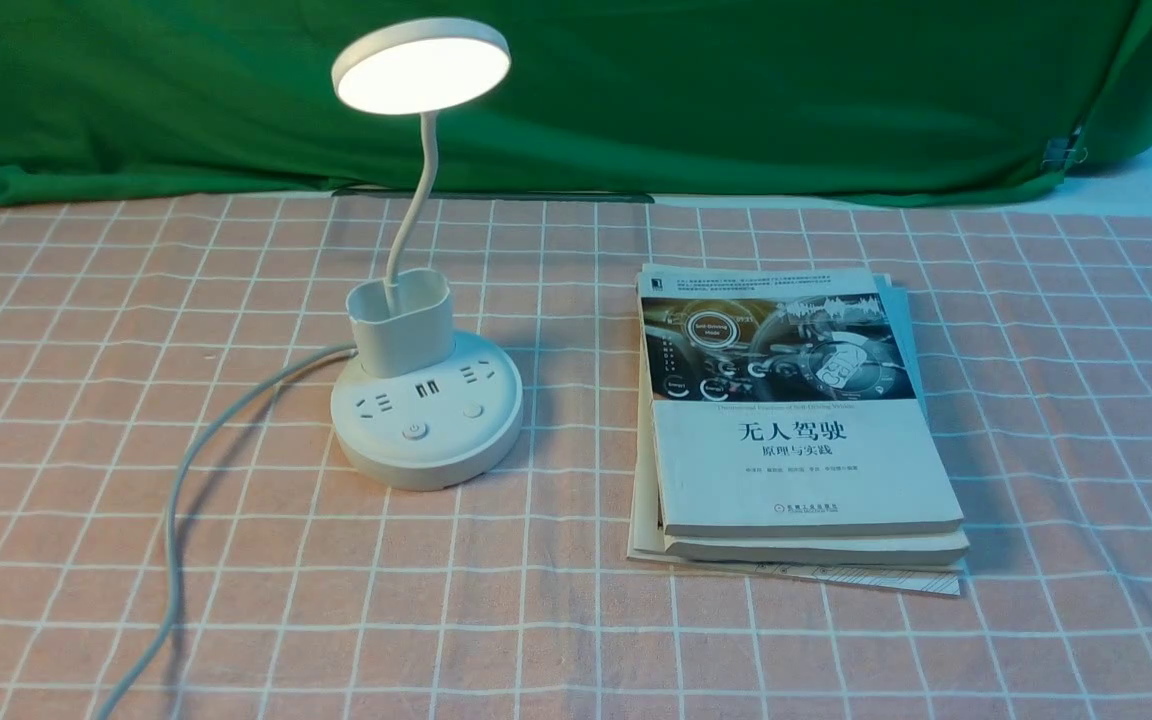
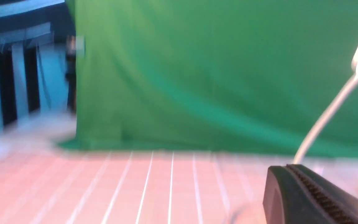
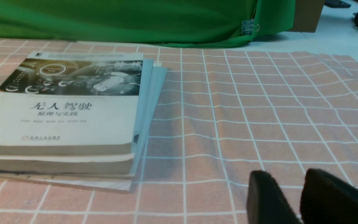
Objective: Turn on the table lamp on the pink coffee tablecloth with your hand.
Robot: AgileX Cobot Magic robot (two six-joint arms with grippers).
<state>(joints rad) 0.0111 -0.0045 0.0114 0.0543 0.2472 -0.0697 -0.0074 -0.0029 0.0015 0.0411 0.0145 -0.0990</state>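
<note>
Left of centre in the front view: table lamp (image 1: 425,395), disc head lit, standing on the pink coffee tablecloth (image 1: 836,640), cord trailing to the lower left, stacked books (image 1: 796,430) well apart on the right. Neither arm there. Blurred left wrist view: left gripper (image 2: 315,199) well above the cloth, fingers pressed together, empty; right gripper (image 3: 294,199) just above bare cloth, fingers slightly apart, empty.
</note>
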